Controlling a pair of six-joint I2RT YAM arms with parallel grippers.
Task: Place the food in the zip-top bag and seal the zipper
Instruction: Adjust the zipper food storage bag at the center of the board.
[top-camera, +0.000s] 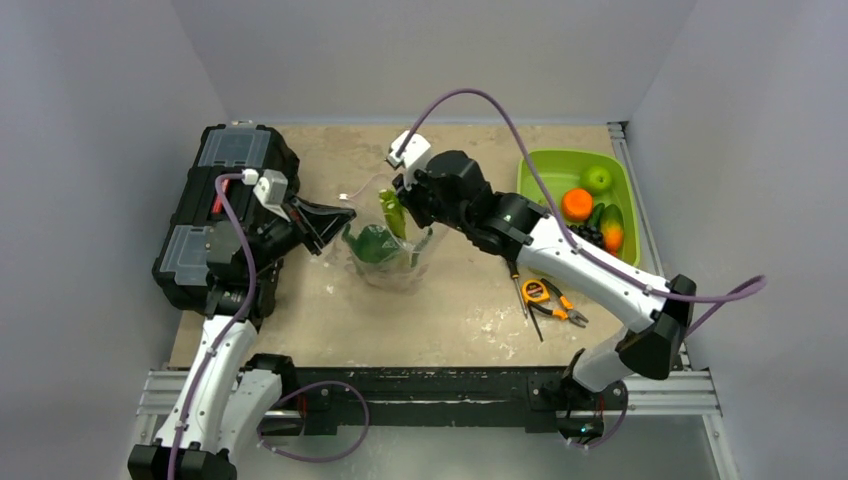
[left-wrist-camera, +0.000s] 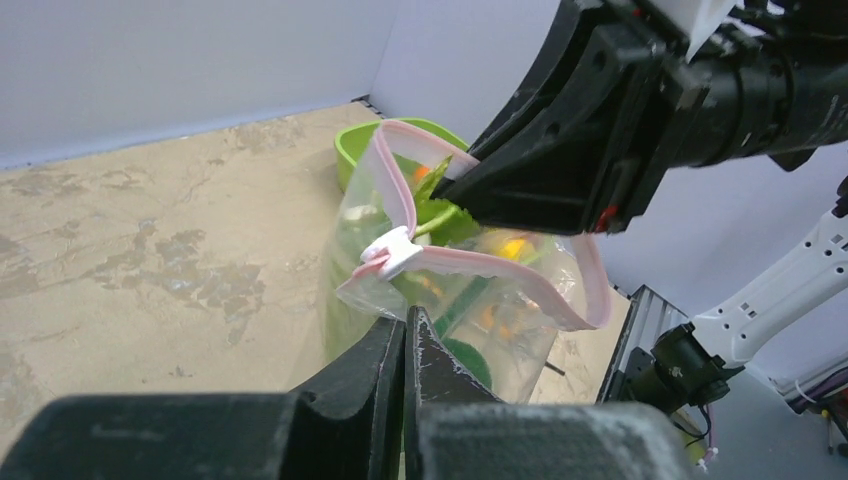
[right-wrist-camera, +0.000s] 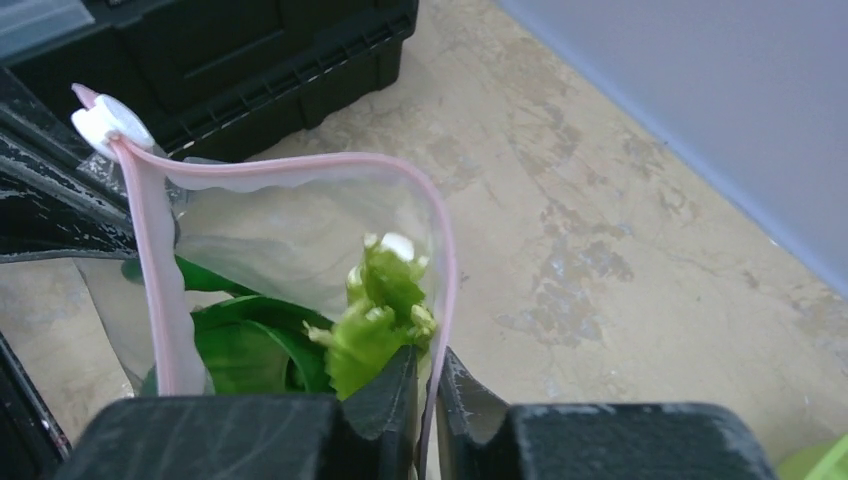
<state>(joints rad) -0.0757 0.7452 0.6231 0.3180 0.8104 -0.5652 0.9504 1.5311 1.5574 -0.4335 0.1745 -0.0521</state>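
The clear zip-top bag (top-camera: 400, 268) stands mid-table with its mouth held wide. My left gripper (top-camera: 335, 225) (left-wrist-camera: 405, 322) is shut on the bag's left rim, just below the white slider (left-wrist-camera: 395, 250). My right gripper (top-camera: 405, 205) (right-wrist-camera: 428, 370) has closed on the opposite rim, with the pink zipper (right-wrist-camera: 150, 230) (left-wrist-camera: 480, 262) running between its jaws. Food lies inside. One dark leafy vegetable (top-camera: 375, 245) (right-wrist-camera: 240, 345) sits low in the bag. A second (top-camera: 393, 212) stands upright with its leafy part against my right gripper's inner finger.
A black toolbox (top-camera: 215, 215) stands at the left, close behind my left arm. A lime-green bin (top-camera: 545, 165) with round fruits sits at the back right. A tape measure (top-camera: 537, 291), pliers (top-camera: 562, 308) and a screwdriver (top-camera: 517, 285) lie under my right arm.
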